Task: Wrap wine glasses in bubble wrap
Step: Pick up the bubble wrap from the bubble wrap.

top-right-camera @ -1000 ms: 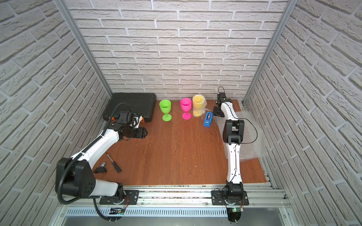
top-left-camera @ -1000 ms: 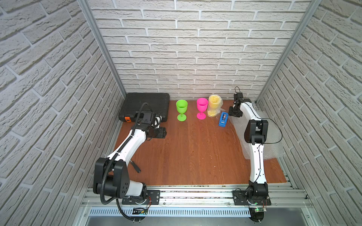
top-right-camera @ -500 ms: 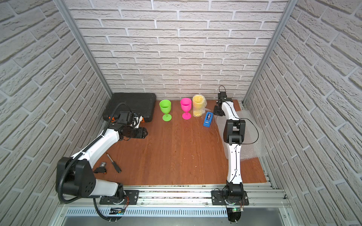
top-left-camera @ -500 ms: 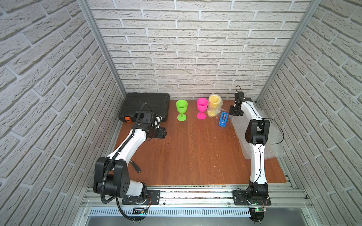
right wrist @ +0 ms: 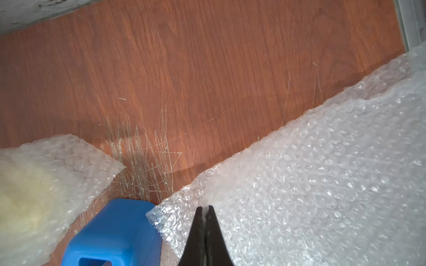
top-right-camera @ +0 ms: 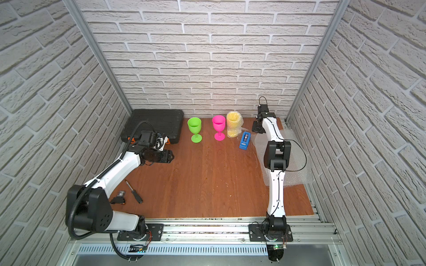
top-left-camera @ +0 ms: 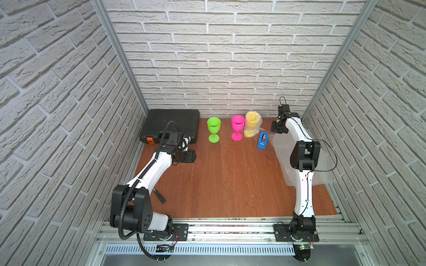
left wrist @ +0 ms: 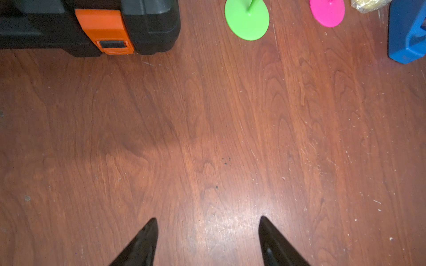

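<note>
White brick walls (top-left-camera: 230, 57) enclose a reddish wooden tabletop (top-left-camera: 230, 179) under even light.

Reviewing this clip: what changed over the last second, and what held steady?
The right end effector closed its jaws on the edge of the loose bubble wrap sheet beside the blue tape dispenser, shifting only slightly. The left end effector stayed open and still. The green goblet, pink goblet and wrapped yellow goblet did not move.
</note>
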`<control>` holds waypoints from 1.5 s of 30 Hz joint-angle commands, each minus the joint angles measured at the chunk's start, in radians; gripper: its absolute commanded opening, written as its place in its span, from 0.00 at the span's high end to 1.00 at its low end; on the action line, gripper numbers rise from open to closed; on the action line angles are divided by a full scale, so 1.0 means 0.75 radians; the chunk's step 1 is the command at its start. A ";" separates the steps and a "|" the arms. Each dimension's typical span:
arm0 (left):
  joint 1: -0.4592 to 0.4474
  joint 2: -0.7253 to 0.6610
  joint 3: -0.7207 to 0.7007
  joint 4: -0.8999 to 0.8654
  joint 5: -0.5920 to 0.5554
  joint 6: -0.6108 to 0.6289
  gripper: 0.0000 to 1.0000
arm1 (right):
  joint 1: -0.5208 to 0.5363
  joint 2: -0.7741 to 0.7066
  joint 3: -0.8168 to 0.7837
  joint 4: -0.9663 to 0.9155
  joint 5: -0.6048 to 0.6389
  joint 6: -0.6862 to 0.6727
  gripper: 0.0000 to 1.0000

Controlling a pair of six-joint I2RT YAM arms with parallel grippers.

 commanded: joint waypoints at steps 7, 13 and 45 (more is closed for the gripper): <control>-0.013 -0.026 0.024 -0.006 -0.001 0.009 0.31 | -0.010 -0.151 -0.045 -0.057 0.028 -0.006 0.98; -0.029 -0.052 0.017 0.001 -0.027 0.015 0.31 | -0.008 -0.486 -0.347 -0.018 -0.023 0.022 0.98; -0.058 -0.443 -0.095 -0.015 -0.252 -0.226 0.31 | 1.385 -0.514 -0.729 0.105 -0.636 -0.407 0.98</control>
